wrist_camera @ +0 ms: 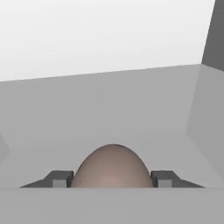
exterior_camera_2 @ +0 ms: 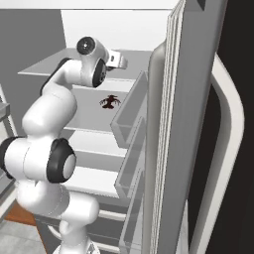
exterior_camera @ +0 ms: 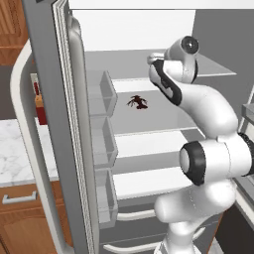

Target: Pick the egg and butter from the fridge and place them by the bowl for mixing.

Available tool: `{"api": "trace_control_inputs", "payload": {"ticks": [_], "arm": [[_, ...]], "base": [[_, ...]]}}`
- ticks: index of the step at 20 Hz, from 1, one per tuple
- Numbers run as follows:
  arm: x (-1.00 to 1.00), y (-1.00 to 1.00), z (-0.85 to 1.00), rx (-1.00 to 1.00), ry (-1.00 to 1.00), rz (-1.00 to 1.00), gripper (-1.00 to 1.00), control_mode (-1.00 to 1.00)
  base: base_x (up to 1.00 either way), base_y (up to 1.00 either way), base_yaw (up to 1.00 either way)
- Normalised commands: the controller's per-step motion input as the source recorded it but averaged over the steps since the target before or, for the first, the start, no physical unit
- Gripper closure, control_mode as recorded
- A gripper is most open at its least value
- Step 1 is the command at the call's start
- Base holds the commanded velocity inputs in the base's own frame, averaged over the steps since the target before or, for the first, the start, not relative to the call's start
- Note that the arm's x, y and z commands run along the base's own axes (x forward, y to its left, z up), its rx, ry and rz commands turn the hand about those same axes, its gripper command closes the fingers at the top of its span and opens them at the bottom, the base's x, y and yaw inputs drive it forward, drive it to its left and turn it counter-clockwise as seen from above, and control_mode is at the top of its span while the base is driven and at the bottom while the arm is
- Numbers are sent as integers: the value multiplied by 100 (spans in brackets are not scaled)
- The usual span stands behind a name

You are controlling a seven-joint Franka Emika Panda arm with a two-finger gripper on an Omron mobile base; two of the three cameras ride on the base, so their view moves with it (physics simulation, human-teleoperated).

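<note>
On the upper shelf (wrist_camera: pixel 109 109) of the open fridge (exterior_camera: pixel 149 149), well in from its front edge, the egg (wrist_camera: pixel 113 167) sits between the two dark fingertips (wrist_camera: pixel 59 179) of the tool (wrist_camera: pixel 113 181). In the hand view it is a smooth brownish-grey dome, paler and rounder at the top, its lower part hidden behind the band at the bottom. One fingertip stands tight against each flank of it, with no gap to be seen on either side, so the tool is closed narrowly on the egg. Whether the egg rests on the shelf or is lifted clear of it cannot be told.

In the two base views the white arm (exterior_camera: pixel 208 149) reaches up into the fridge at the height of that upper shelf. One shelf lower, near the middle and towards the back, lies a dark red-brown spiky item (exterior_camera: pixel 138 102). The fridge door (exterior_camera: pixel 64 129) stands open with its clear bins (exterior_camera: pixel 101 139) facing the shelves. A marble tabletop (exterior_camera: pixel 15 149) shows beyond the door in the left base view.
</note>
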Motion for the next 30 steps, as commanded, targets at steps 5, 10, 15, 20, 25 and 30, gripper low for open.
{"api": "trace_control_inputs", "payload": {"ticks": [5, 10, 15, 20, 25, 30], "arm": [[-70, 1, 4, 9, 14, 0, 100, -100], [-85, 5, 0, 3, 8, 0, 100, -100], [-94, 12, -13, 0, -5, 0, 100, -100], [-87, 32, -39, 0, -12, -8, 100, -100], [-75, 27, -42, 0, -7, -2, 100, -100], [-62, 15, -35, 0, 0, 0, 100, -100]], "base": [[0, 0, 0], [0, 0, 0], [0, 0, 0], [0, 0, 0], [0, 0, 0], [0, 0, 0]]}}
